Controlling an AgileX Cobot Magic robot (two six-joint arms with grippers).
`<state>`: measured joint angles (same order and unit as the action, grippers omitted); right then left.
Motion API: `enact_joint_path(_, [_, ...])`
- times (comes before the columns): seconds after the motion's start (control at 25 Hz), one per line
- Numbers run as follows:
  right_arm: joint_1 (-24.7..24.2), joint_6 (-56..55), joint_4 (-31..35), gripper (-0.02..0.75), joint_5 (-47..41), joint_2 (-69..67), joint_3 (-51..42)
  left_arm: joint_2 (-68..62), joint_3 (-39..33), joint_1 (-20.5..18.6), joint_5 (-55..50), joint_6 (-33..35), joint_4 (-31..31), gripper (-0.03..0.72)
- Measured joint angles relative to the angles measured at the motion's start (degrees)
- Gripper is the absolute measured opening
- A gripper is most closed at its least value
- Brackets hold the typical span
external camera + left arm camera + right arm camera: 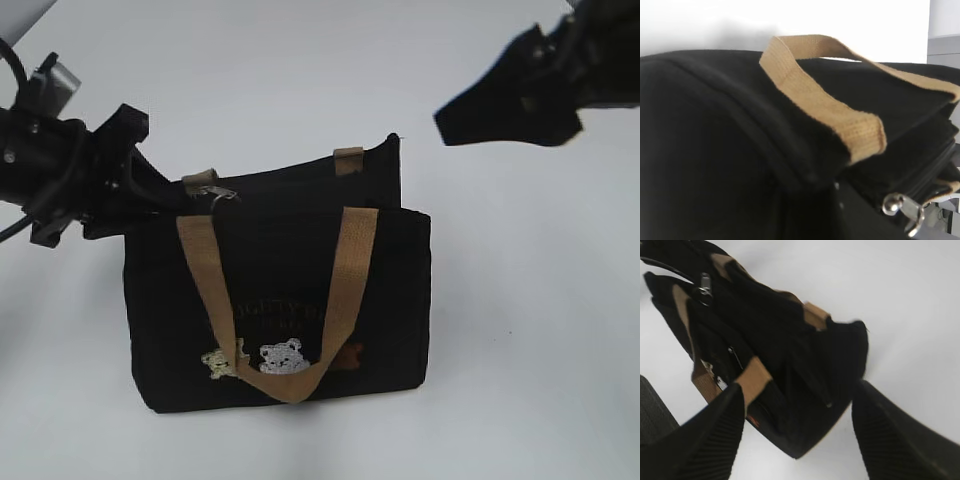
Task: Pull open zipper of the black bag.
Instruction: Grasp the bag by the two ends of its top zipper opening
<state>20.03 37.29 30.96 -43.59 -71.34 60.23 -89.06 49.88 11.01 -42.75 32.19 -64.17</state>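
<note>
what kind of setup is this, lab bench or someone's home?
Most likely a lab or test bench, not a home. A plain white tabletop fills the background of the exterior and right wrist views with no household clutter, a lone black bag stands on it, and the left gripper and right gripper flank it.

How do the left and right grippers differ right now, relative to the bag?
The left gripper sits against the black bag's top left end, beside the silver zipper pull; the right gripper hangs above the right end, touching nothing. Right's jaws stand wide open; left's fingertips are hidden. Both are black.
</note>
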Motion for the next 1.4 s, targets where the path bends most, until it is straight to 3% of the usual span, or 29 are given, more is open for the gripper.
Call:
enact_joint_path(0.16, [6.79, 2.99, 0.80, 0.519, 0.42, -7.54, 6.96, -0.15, 1.83, 0.00, -1.30, 1.36, 0.61, 0.026])
enact_joint_path(0.28, [10.86, 3.74, 0.87, 0.513, 0.42, -12.64, 11.73, 0.11, 3.59, 0.00, -3.39, 1.55, 1.72, 0.011])
enact_joint_path(0.52, [17.34, 9.28, 0.81, 0.422, 0.75, -20.94, 17.99, 1.64, 4.88, 0.00, -5.81, 1.55, 2.42, 0.007])
enact_joint_path(0.72, [18.26, 10.84, 0.81, 0.381, 2.16, -25.55, 19.33, 1.96, 4.94, 0.00, -6.43, 1.55, 2.72, 0.005])
enact_joint_path(1.16, [18.33, 11.55, 0.52, 0.376, 1.87, -27.14, 19.33, 2.02, 4.94, 0.00, -6.57, 1.55, 2.82, 0.004])
enact_joint_path(1.4, [18.33, 11.85, -5.87, 0.340, 0.86, -28.24, 19.33, 2.02, 4.94, 0.00, -6.57, 1.55, 2.82, 0.004])
